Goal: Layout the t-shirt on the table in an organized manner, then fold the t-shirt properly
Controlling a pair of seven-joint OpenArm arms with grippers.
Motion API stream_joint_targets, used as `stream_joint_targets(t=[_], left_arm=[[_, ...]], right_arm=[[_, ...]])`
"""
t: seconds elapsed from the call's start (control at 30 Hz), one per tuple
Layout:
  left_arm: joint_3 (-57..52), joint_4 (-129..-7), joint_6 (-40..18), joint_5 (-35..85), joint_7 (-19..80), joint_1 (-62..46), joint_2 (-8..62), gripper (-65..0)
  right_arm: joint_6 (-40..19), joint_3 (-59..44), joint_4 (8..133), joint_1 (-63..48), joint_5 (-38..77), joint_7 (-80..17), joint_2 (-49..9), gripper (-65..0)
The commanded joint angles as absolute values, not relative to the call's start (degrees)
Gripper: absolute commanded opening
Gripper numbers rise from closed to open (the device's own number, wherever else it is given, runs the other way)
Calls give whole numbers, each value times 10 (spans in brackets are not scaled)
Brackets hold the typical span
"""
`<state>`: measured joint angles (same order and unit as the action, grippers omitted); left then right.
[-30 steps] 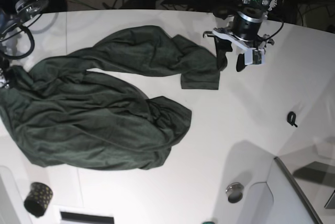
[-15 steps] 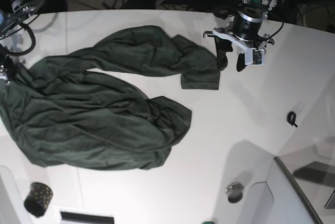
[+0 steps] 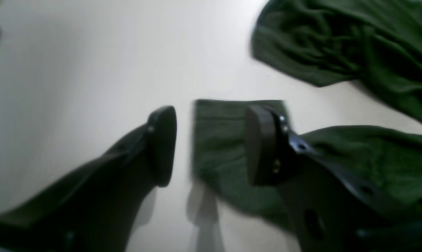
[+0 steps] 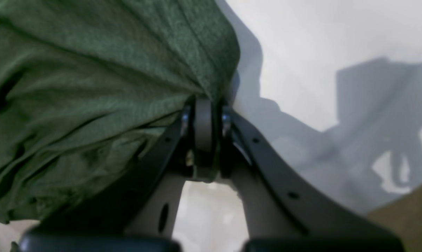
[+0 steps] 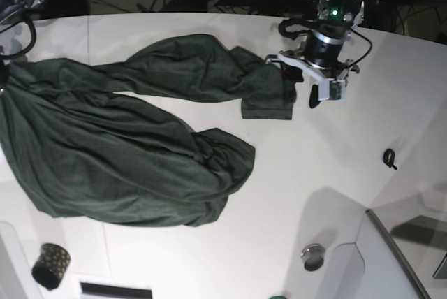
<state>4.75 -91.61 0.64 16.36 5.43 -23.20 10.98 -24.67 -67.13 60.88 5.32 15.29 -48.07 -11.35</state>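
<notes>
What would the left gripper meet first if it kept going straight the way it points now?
Probably the sleeve hem of the dark green fabric t-shirt: the left gripper has open jaws straddling that edge, with the glossy white table just beneath. Depth is unclear.

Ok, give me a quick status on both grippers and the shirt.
Right gripper shut on the t-shirt edge. Left gripper open, straddling the sleeve's edge, not gripping. Shirt bunched on the table, not laid flat. Small black clip lies clear of it.
</notes>
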Motion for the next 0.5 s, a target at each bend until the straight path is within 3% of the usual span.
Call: stream_joint_targets(t=[0.0, 0.23, 0.47], left_arm=[[58, -914, 4, 162, 42, -220, 111, -344], [153, -815, 6, 162, 42, -138, 109, -346], [182, -749, 6, 162, 42, -113, 110, -346]], right_arm=[[-251, -672, 629, 54, 160, -476, -128, -642], [-251, -672, 698, 36, 160, -507, -127, -642], [-251, -672, 747, 22, 160, -507, -119, -642]])
